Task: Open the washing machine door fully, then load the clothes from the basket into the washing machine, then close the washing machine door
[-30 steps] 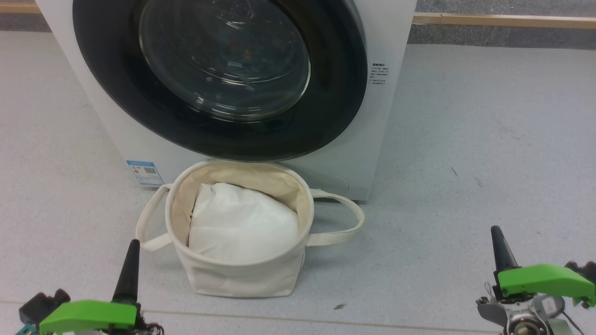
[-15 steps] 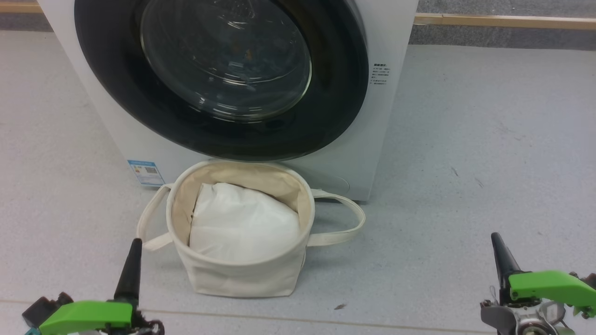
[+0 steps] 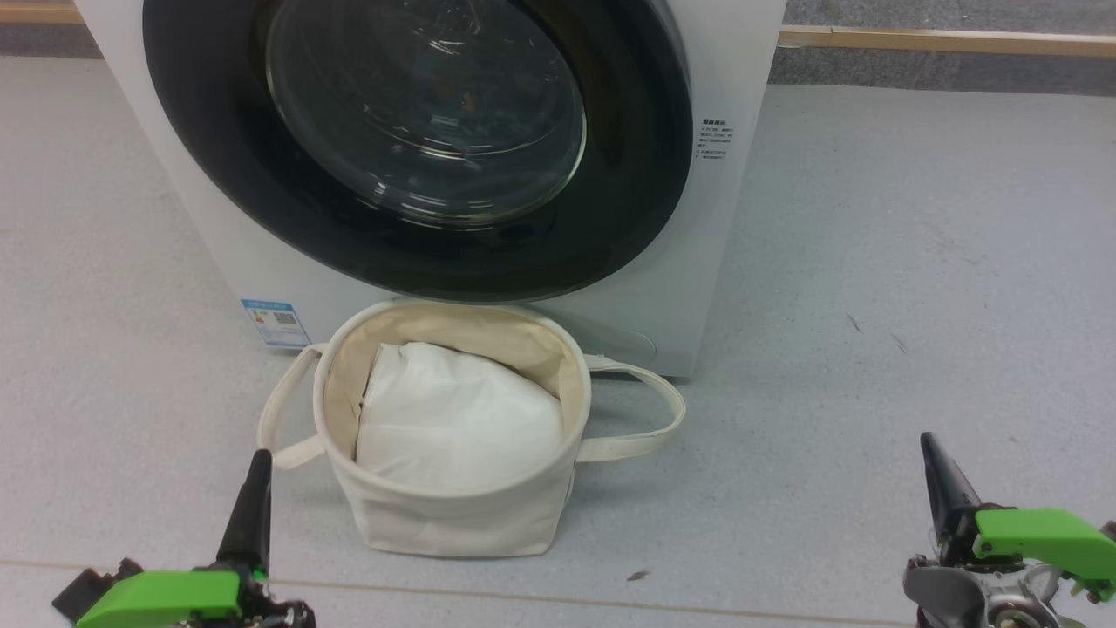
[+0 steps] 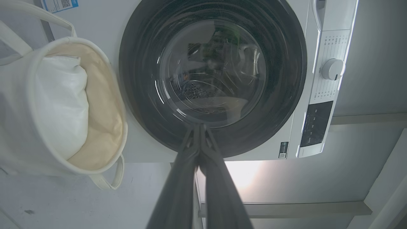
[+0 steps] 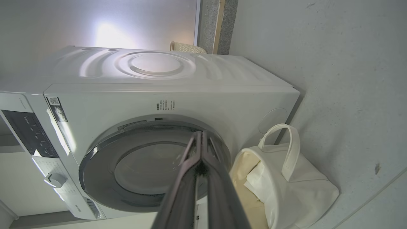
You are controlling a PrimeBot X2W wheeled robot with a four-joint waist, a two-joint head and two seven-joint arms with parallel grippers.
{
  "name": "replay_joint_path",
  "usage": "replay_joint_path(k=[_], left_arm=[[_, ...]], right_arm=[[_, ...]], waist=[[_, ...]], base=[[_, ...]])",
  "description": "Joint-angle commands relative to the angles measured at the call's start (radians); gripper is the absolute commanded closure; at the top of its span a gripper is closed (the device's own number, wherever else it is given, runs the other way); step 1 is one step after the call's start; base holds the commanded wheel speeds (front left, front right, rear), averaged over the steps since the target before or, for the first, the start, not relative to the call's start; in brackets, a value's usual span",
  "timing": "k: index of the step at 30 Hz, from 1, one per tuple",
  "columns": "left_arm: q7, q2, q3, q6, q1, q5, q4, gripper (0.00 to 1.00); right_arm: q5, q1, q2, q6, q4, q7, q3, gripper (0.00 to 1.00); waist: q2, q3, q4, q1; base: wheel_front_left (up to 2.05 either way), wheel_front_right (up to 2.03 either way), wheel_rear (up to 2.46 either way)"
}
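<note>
The white washing machine [image 3: 663,288] stands before me with its door [image 3: 218,174] slightly ajar, black rim around dark glass. The cream basket [image 3: 453,523] sits on the floor just under the door, and the white clothes lie in it. My left gripper [image 3: 259,467] is shut and empty, low at the basket's left. My right gripper [image 3: 929,449] is shut and empty, well off to the basket's right. In the wrist views the left gripper [image 4: 200,127] and right gripper [image 5: 200,135] point at the door with fingers pressed together.
Grey floor [image 3: 872,262] spreads around the machine. A wooden skirting strip [image 3: 942,39] runs along the back wall. The machine's control panel with a dial [image 4: 332,69] lies past the door. A blue label [image 3: 275,323] marks the machine's lower front.
Both grippers have stayed at about the same height. The whole picture has shifted slightly, so the camera moved. Door and basket are unchanged.
</note>
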Motion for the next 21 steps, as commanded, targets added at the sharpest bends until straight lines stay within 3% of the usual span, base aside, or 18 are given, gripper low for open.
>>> replay_joint_path(k=[1,10,21], left_arm=[[0.010,0.002,0.040,-0.007,-0.020,-0.024,-0.042,1.00],[0.036,-0.018,0.057,-0.007,-0.014,-0.096,-0.054,1.00],[0.036,-0.019,0.057,-0.007,-0.014,-0.097,-0.054,1.00]], right_arm=[[0.032,-0.017,-0.002,0.000,-0.041,0.013,0.012,1.00],[0.132,-0.013,-0.001,0.000,-0.048,0.039,0.000,1.00],[0.134,-0.013,-0.001,0.000,-0.049,0.040,0.000,1.00]], waist=[[-0.0001,0.000,0.000,0.0000],[-0.0001,0.000,0.002,0.0000],[-0.0001,0.000,0.002,0.0000]], base=[[0.00,0.00,0.00],[0.00,0.00,0.00],[0.00,0.00,0.00]])
